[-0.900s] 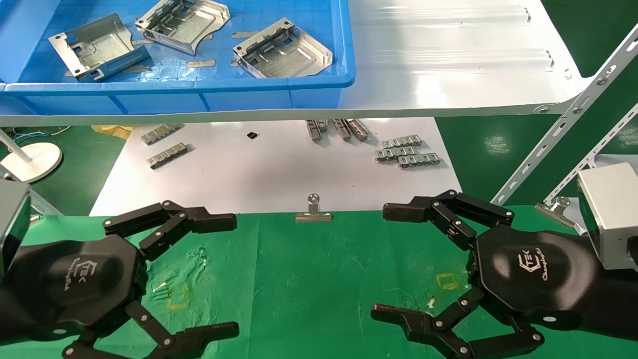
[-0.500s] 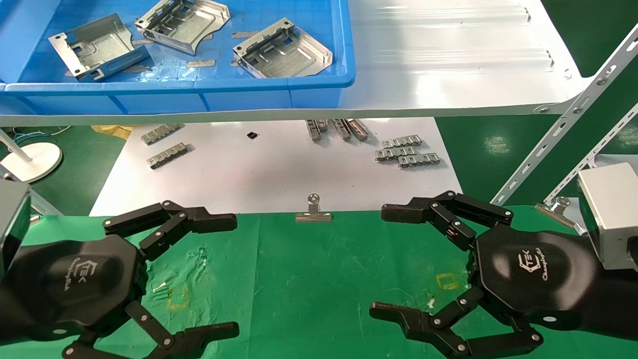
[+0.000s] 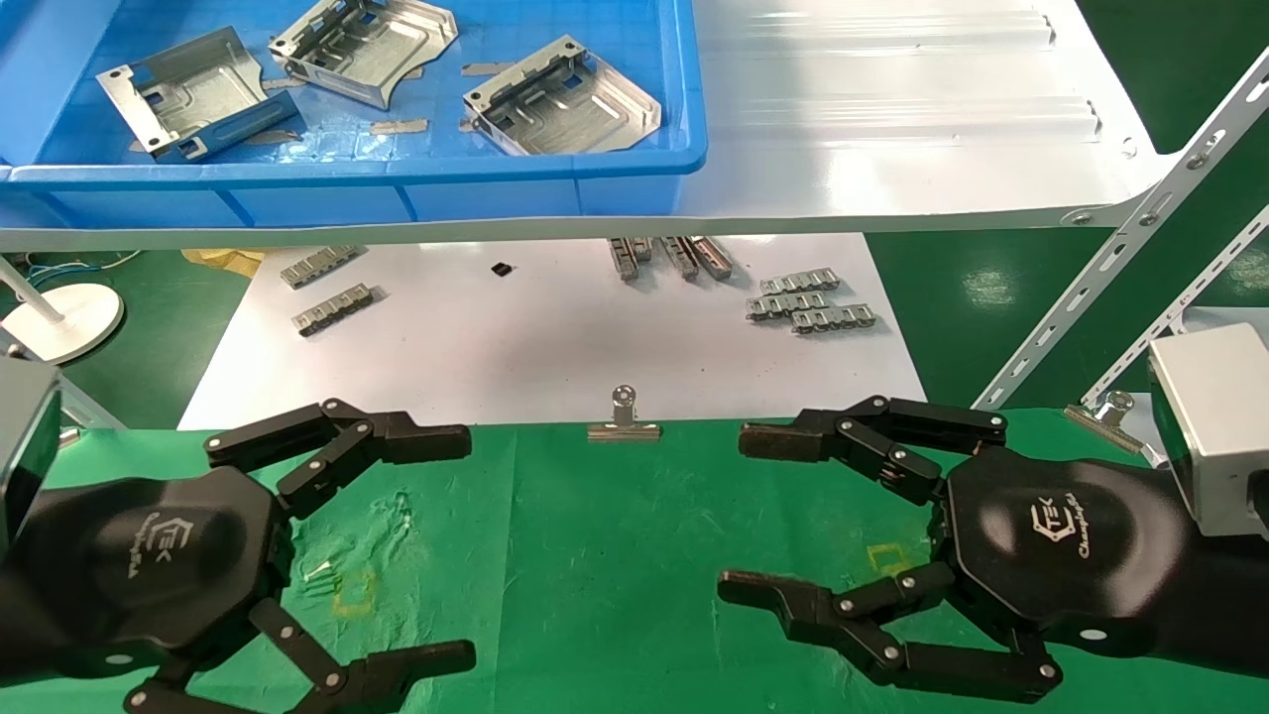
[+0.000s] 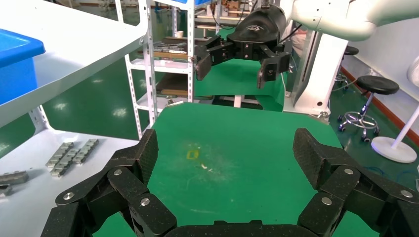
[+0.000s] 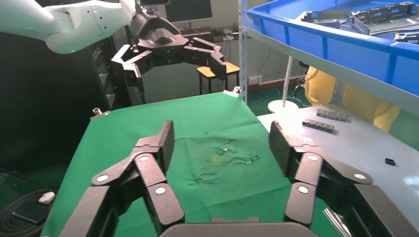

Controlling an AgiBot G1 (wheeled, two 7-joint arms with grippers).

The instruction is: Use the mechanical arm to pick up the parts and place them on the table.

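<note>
Your parts lie in the blue bin on the shelf — up and ahead of both tools, which hover wide and empty over the green table. The left tool sits nearer the closest plate — its long axis runs roughly across your view; left tool is parked.

I see table: wrinkled green cloth | yellow square marks left and right | binder clip on far edge

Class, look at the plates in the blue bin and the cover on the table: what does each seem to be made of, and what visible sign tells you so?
Silver stamped plates: probably sheet metal, with a bright sheen and folded rims. Green table cover: likely matte cloth, wrinkled and puckered.
</note>
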